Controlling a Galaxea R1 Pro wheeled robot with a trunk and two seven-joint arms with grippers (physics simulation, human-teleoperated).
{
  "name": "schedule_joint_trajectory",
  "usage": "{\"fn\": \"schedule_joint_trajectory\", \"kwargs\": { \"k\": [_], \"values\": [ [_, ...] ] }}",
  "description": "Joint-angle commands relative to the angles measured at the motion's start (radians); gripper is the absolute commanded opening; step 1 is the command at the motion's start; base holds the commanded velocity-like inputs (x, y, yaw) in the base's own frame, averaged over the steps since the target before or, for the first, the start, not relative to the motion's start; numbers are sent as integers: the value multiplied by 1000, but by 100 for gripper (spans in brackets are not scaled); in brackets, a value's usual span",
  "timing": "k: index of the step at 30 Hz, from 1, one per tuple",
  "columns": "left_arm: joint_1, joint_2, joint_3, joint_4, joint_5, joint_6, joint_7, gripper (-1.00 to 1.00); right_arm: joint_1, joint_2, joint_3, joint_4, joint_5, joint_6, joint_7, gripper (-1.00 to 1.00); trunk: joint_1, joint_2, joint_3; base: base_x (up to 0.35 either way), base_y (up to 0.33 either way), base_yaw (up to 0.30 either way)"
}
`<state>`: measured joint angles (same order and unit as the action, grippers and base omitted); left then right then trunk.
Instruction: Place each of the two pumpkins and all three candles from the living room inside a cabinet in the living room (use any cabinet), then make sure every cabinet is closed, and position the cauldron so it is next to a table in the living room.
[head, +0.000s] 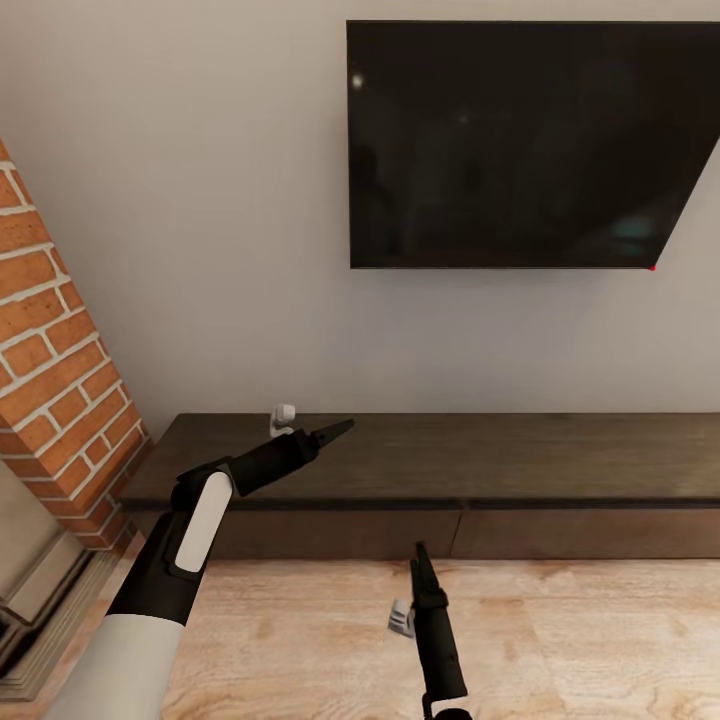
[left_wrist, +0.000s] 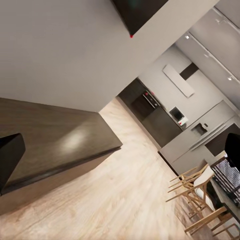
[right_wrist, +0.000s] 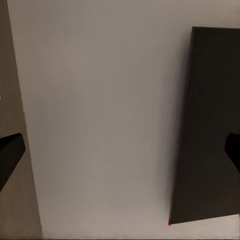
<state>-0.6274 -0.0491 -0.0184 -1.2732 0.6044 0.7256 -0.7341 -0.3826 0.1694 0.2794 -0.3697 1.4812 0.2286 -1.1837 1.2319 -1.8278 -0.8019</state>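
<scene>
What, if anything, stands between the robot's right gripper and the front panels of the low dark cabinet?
Nothing visible. The right gripper hangs over bare wood floor just before the cabinet, whose front panels look shut.

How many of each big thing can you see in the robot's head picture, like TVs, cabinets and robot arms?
TV: 1
Low brown cabinet: 1
Brick fireplace: 1
Robot arms: 2, the left gripper and the right gripper
Total: 5
</scene>
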Motion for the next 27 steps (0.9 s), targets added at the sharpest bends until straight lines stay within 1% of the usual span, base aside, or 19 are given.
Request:
{"fn": "schedule_joint_trajectory", "kwargs": {
  "k": [1, 2, 3, 4, 7, 13, 23, 27],
  "values": [
    [0, 0, 0, 0, 0, 0, 0, 100, -1, 0, 0, 0, -18, 0, 1, 100, 0, 0, 0, 0, 0, 0],
    [0, 0, 0, 0, 0, 0, 0, 100, -1, 0, 0, 0, -28, 0, 1, 100, 0, 0, 0, 0, 0, 0],
    [0, 0, 0, -1, 0, 0, 0, 100, -2, 0, 0, 1, -51, 0, 2, 100, 0, 0, 0, 0, 0, 0],
    [0, 0, 0, 0, 0, 0, -1, 100, -3, 0, 1, 1, -89, 0, 2, 100, 0, 0, 0, 0, 0, 0],
    [0, 1, 0, 0, 0, 0, -1, 100, -4, 1, 1, 2, -111, 0, 2, 100, 0, 0, 0, 43, 0, 0],
    [0, 3, 0, 0, 0, 1, -7, 100, -4, 1, 1, 3, -118, 0, 3, 100, 0, 0, 0, 216, 0, 0],
    [0, 4, 0, -2, 0, 0, -8, 100, -4, 2, 1, 3, -118, -1, 4, 100, 0, 0, 0, 24, 0, 0],
    [0, 6, 0, -2, 0, 0, -8, 100, -4, 2, 1, 4, -118, -1, 15, 100, 0, 0, 0, 213, 0, 0]
  ]
}}
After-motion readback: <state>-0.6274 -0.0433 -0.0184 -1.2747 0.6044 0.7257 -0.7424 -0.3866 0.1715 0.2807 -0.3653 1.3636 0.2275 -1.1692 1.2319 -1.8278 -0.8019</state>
